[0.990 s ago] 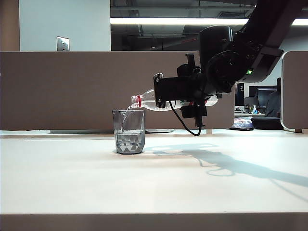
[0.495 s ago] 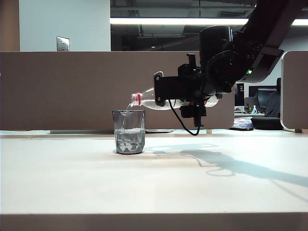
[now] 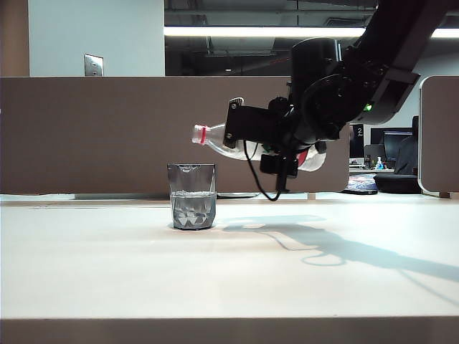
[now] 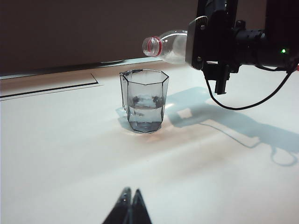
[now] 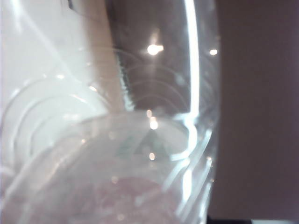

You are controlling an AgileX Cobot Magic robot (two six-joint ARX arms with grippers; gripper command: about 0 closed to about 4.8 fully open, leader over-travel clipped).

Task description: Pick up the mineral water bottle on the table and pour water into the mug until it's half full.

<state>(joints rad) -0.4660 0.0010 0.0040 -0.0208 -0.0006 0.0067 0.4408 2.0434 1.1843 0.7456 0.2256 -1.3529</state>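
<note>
Looking past the left gripper [image 4: 130, 200], tips together low in front of the mug [image 4: 144, 100], that wrist camera shows the water [image 4: 145, 112] sitting roughly halfway. To the right of and above the mug, the right gripper [image 3: 247, 132] is clamped on the bottle [image 3: 215, 141], mouth level, probably to stop pouring. Its own camera shows only blurry plastic.
</note>
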